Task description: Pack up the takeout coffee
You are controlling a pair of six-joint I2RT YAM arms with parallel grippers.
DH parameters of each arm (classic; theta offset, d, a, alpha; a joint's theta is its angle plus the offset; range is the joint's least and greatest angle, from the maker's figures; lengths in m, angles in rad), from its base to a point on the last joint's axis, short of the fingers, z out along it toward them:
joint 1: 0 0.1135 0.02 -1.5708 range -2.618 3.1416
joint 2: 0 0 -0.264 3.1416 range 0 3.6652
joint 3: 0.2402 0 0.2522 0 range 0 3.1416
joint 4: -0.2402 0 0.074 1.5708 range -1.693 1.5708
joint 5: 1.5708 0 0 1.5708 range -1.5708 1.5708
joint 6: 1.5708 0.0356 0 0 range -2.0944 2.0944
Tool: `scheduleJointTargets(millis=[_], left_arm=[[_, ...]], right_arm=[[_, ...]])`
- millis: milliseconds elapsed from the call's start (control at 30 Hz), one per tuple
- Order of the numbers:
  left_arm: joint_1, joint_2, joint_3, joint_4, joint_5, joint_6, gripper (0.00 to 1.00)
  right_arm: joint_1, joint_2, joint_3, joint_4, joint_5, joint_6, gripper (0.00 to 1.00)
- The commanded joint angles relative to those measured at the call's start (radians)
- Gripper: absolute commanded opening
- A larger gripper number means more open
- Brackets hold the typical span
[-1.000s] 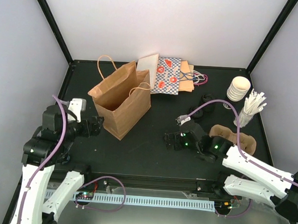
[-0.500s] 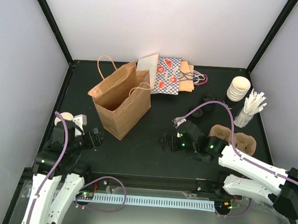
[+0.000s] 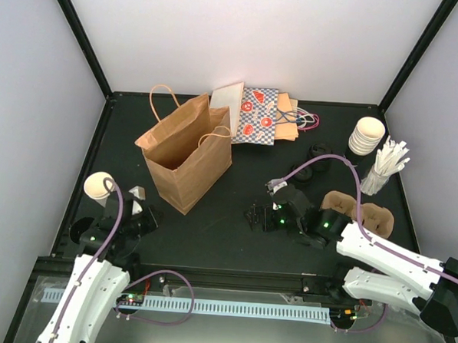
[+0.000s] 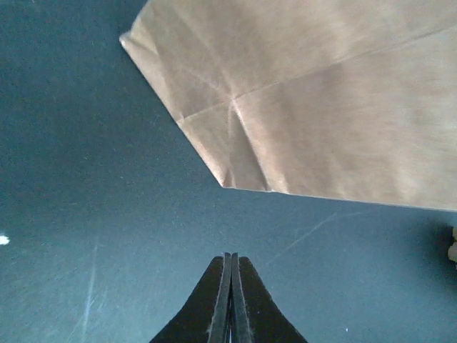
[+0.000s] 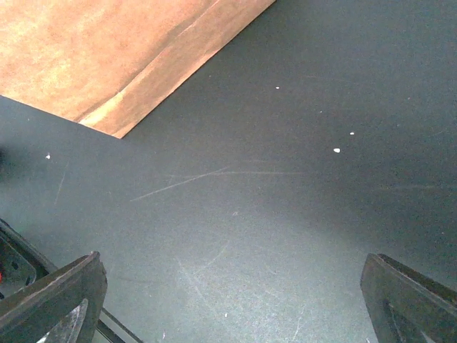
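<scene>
– Folding low into the lower left of the frame, the left arm points its left hand (image 4: 230, 261) rightward at the brown paper bag's (image 3: 185, 158) lower-left corner, jaws clenched on nothing.
– And the right arm?
– Stretched from lower right to mid-frame, low over the bench (image 3: 225, 240), right hand (image 3: 256, 217) released wide, holding nothing.
– The takeout coffee (image 3: 99, 186)?
– Standing at the bench's left edge, up-left of the left hand and apart from it, cream top showing.
– Against a second ago?
– Then the left arm reached higher beside the bag, hand spread, covering that cup. The right arm has barely shifted.
</scene>
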Motion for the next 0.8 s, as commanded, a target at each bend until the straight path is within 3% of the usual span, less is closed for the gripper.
scheduleJointTargets(millis=[0, 500, 767], left_arm=[[0.004, 0.047, -0.114, 0.27, 0.092, -0.1, 0.02], [-0.022, 0.307, -0.287, 0.81, 0.105, -0.265, 0.02], [-0.065, 0.402, -0.311, 0.978, 0.113, -0.331, 0.01]], right_arm=[[-0.004, -0.03, -0.011, 0.013, 0.037, 0.013, 1.0], [-0.013, -0.1, -0.022, -0.004, 0.098, 0.009, 1.0], [-0.02, -0.1, -0.016, -0.012, 0.104, -0.001, 1.0]])
